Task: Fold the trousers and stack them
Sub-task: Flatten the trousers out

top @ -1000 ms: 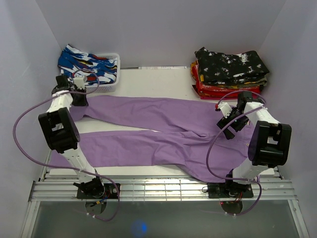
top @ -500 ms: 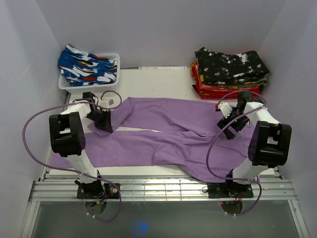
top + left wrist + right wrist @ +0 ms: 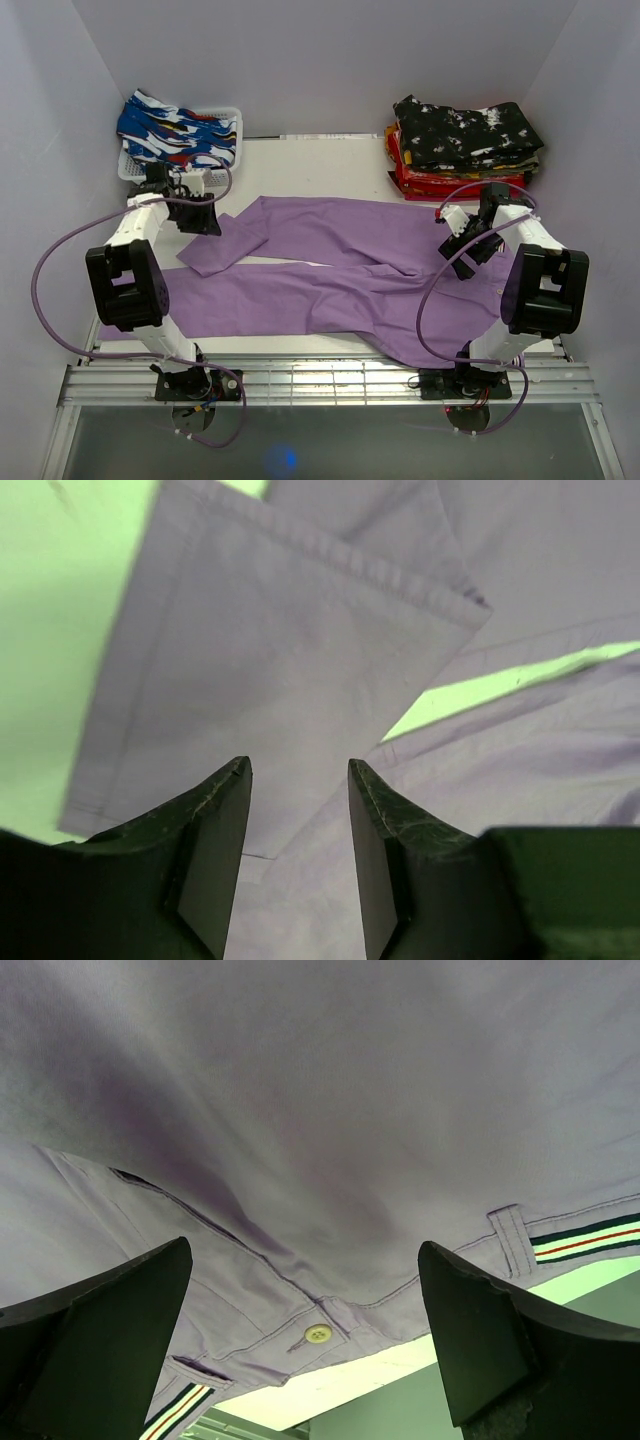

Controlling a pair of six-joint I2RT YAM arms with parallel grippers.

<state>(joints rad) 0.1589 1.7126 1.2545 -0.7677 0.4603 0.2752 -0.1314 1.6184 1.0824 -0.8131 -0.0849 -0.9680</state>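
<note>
On the white-walled table [image 3: 320,160], purple trousers [image 3: 330,290] lie under left fingers [image 3: 215,850] and right fingers [image 3: 100,1330], all parted.

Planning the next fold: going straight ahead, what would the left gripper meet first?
Probably the turned-back leg of the purple trousers, lying just ahead of the left gripper; depth is unclear.

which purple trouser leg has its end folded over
The far purple trouser leg: its cuff end is doubled back on itself, while the near leg lies stretched out flat.
</note>
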